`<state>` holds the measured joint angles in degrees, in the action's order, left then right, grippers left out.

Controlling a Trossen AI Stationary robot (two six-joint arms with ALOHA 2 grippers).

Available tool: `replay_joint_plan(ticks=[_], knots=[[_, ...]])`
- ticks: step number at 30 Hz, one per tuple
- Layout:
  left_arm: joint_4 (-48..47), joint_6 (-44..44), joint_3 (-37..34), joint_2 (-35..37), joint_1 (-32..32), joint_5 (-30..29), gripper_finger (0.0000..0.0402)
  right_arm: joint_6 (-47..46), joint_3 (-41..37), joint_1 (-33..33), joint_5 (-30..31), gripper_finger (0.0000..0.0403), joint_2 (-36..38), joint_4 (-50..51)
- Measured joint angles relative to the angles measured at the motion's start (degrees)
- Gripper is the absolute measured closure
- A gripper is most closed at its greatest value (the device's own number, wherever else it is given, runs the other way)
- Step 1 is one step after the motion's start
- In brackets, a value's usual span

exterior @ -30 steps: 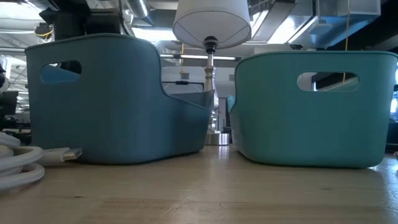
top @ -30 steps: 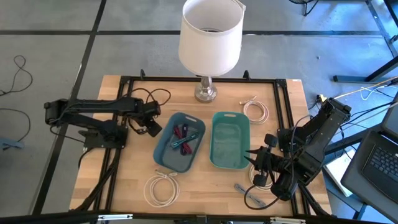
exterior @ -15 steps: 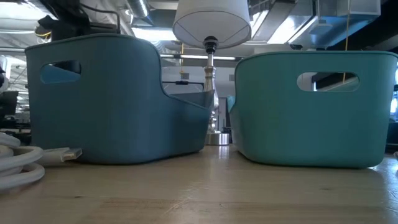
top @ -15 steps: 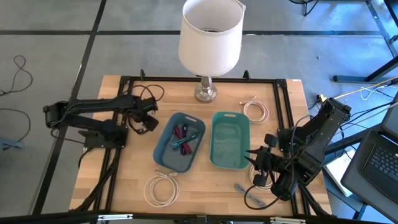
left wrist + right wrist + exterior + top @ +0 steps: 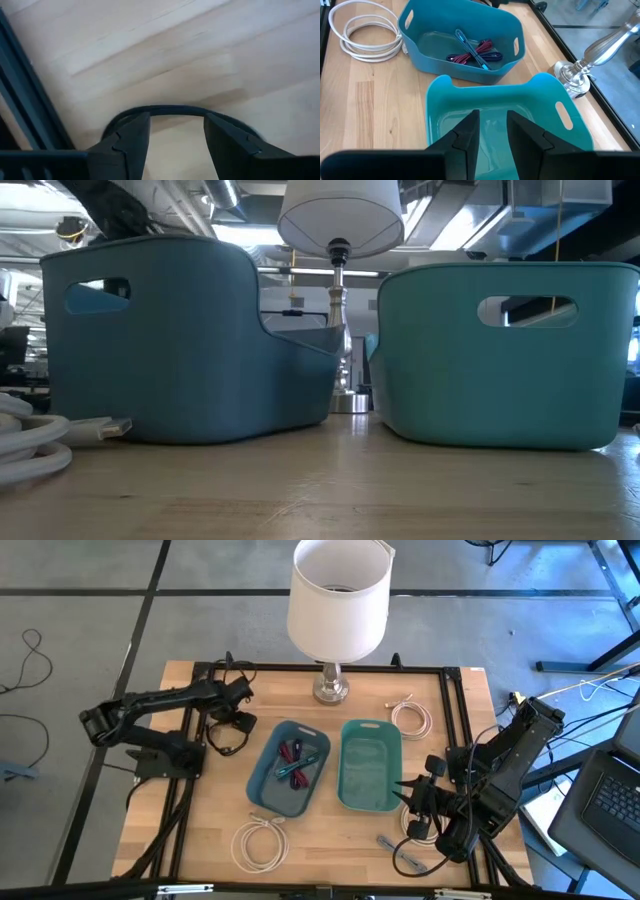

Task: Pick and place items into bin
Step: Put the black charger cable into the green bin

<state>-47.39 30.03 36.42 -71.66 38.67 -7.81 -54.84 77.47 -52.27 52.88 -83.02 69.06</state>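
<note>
The high camera is looking down at a slant on the table (image 5: 200, 830). The low one is sitting at tabletop height, close before both bins, which the right wrist camera is also viewing from above.

black cable loop (image 5: 165, 111) | ends hidden behind fingers (image 5: 130, 145)

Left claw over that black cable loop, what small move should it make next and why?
Probably lower a little and close. In the left wrist view the left claw is open, its fingers straddling the thin black cable loop on the wooden table, so nothing is gripped yet. The right claw waits over the teal bin.
</note>
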Motion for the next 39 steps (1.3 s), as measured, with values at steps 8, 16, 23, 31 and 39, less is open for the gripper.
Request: replay_joint_plan(ticks=[8,16,23,31,39], knots=[[-0.7,-12.9,0.0,-8.0,4.7,3.9,0.0222,0.0,0.0,0.0,0.0,0.0301,0.0,0.0],[-1.1,-14.7,0.0,-9.2,7.0,4.0,0.0222,-0.1,0.0,0.0,0.0,0.0301,0.0,0.0],[-2.3,-15.8,2.0,-8.7,7.9,5.0,0.0222,-0.1,0.0,0.0,0.0,0.0301,-0.1,0.0],[-3.6,-17.3,4.0,-8.7,8.0,2.8,0.0222,-0.2,0.0,0.0,0.0,0.0301,-0.1,0.0],[-3.5,-17.2,4.0,-8.7,8.0,2.6,0.0222,-0.2,0.0,0.0,0.0,0.0301,-0.1,0.0]])
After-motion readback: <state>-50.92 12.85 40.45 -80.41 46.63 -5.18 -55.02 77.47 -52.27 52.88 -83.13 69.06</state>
